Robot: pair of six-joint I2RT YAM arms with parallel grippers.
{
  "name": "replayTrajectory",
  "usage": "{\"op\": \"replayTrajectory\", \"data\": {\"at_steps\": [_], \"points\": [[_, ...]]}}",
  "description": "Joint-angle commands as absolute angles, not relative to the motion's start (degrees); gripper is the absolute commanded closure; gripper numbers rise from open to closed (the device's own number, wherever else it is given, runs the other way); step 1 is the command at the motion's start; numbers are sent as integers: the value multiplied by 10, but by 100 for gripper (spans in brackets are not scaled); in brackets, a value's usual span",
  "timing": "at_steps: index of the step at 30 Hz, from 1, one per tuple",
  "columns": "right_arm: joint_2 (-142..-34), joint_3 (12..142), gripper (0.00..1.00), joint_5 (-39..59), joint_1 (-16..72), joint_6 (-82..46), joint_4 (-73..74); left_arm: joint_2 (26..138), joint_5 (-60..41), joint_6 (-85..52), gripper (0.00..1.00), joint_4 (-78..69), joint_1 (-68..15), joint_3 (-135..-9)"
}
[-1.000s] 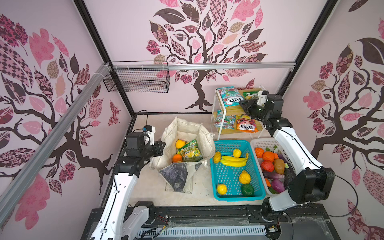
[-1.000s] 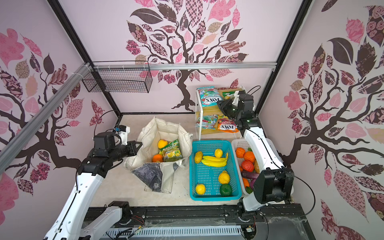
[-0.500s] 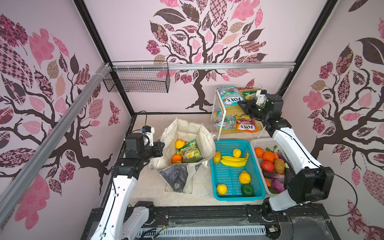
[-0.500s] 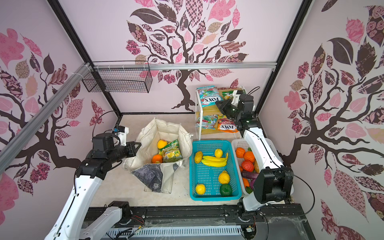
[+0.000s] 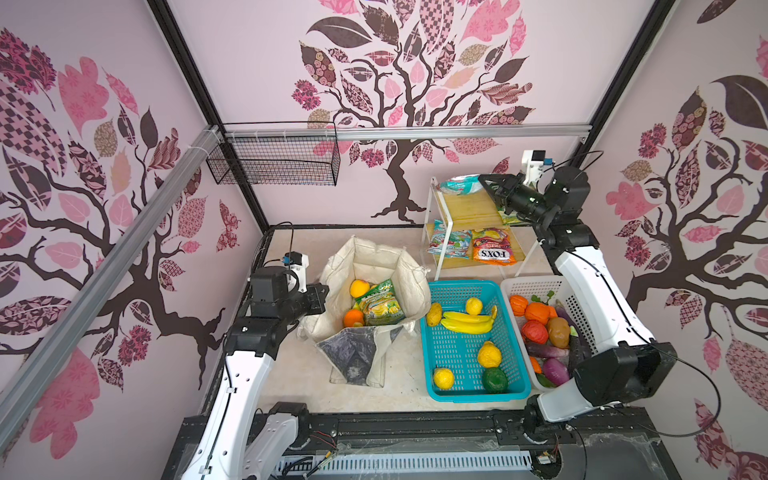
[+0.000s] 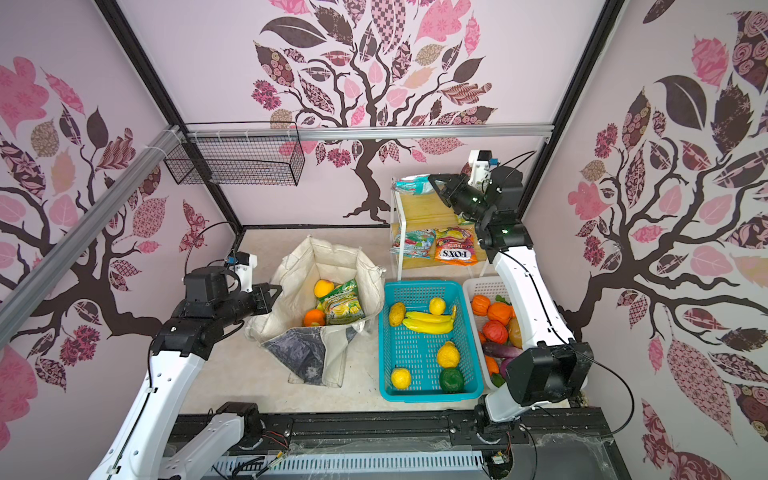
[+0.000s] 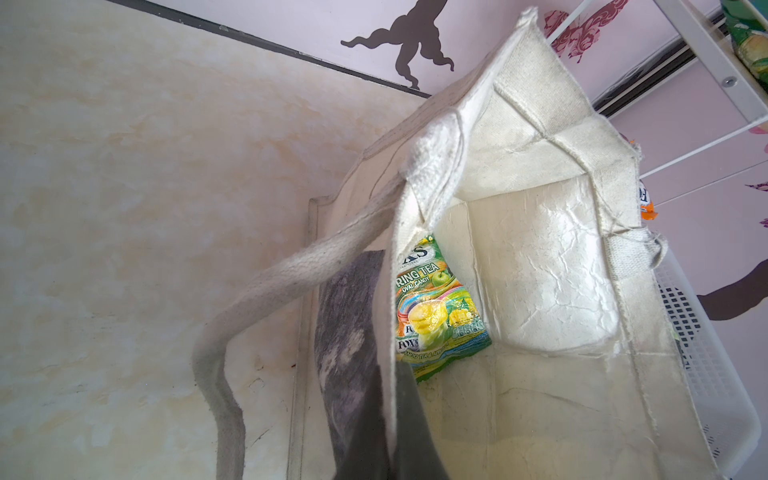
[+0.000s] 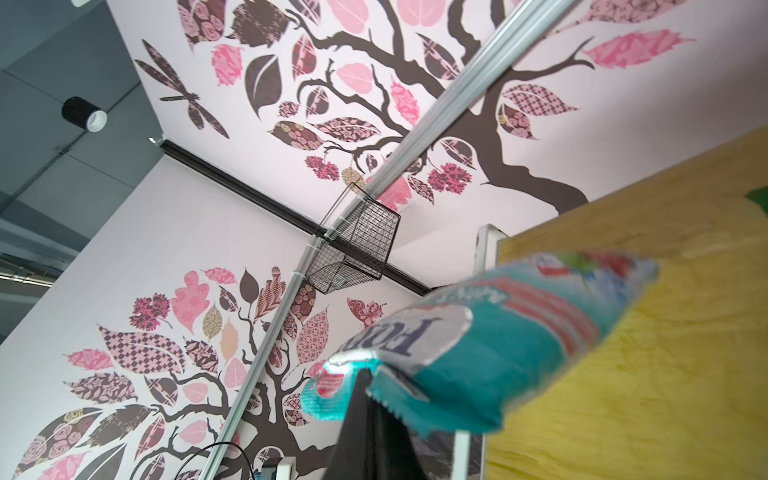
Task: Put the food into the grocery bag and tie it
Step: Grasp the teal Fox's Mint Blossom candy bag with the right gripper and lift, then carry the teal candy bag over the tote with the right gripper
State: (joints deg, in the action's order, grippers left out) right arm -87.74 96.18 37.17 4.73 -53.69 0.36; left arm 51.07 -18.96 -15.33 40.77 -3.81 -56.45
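Open cream tote (image 5: 374, 257), green packet (image 5: 380, 305) inside, teal packet (image 8: 498, 345) gripped

One grocery bag (image 5: 376, 266), two baskets (image 5: 457, 353) (image 5: 536, 284)

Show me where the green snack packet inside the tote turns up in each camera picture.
In both top views: green packet in the open tote, left of centre.
Left wrist: mid-picture, inside the tote.
Right wrist: not in it.
Shared landmark: the tote's cream wall.

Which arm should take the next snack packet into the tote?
Right. The right pincer is shut on the teal snack packet at the rack's top shelf. The left pincer is shut on the rim of the canvas tote, apparently holding it open.
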Motion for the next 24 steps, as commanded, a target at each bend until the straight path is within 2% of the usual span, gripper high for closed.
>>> {"op": "replayTrajectory", "data": {"at_steps": [1,24], "points": [[-885,1004,100,388,48,-520,-5,502,-193,-148,100,401,-40,-552],[-830,1057,100,399,58,-454,-77,501,-194,-148,100,400,-39,-551]]}}
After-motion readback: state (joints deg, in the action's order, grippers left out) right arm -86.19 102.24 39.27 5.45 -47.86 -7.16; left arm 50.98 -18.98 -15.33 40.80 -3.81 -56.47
